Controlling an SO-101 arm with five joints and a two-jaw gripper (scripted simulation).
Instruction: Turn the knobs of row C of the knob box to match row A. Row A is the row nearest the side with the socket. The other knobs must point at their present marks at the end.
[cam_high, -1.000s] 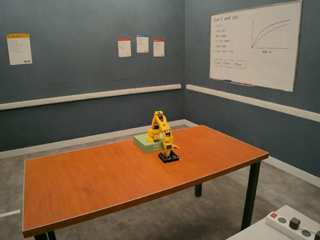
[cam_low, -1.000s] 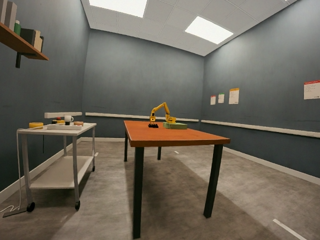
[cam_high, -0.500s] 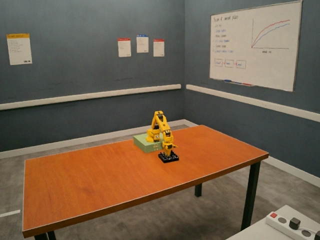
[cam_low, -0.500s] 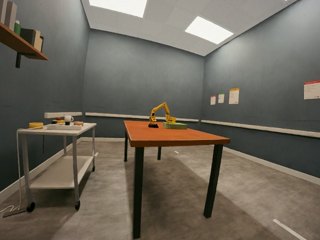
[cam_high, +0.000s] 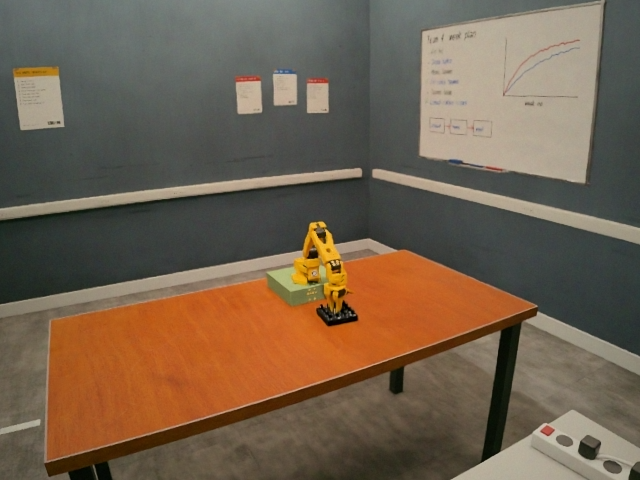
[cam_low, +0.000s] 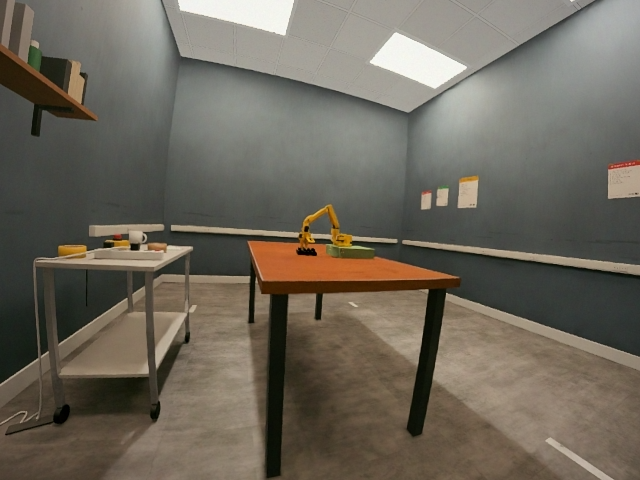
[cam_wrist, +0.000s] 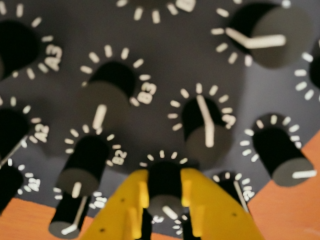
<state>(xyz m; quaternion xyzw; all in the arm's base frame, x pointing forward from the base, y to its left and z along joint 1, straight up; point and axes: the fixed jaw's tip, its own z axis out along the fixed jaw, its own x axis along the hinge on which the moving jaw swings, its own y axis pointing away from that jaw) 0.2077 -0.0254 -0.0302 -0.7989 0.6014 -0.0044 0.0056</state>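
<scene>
The black knob box (cam_high: 334, 315) lies on the orange table in front of the yellow arm (cam_high: 323, 255); it also shows small in the exterior view (cam_low: 306, 251). In the wrist view its dark face fills the frame, with black knobs, white pointers and white tick marks. My gripper (cam_wrist: 165, 197) is shut on one knob (cam_wrist: 165, 192) at the bottom middle, between the yellow jaws. This knob sits below the C3 knob (cam_wrist: 206, 125) and right of the B2 knob (cam_wrist: 85, 162), so it looks like C2. Its pointer aims to the lower right. The A3 label (cam_wrist: 52, 56) and B3 knob (cam_wrist: 107, 90) lie to the upper left.
The arm stands on a green base block (cam_high: 294, 286) just behind the box. A white cart (cam_low: 116, 310) stands left of the table. A power strip (cam_high: 578, 449) lies on a white surface at the lower right.
</scene>
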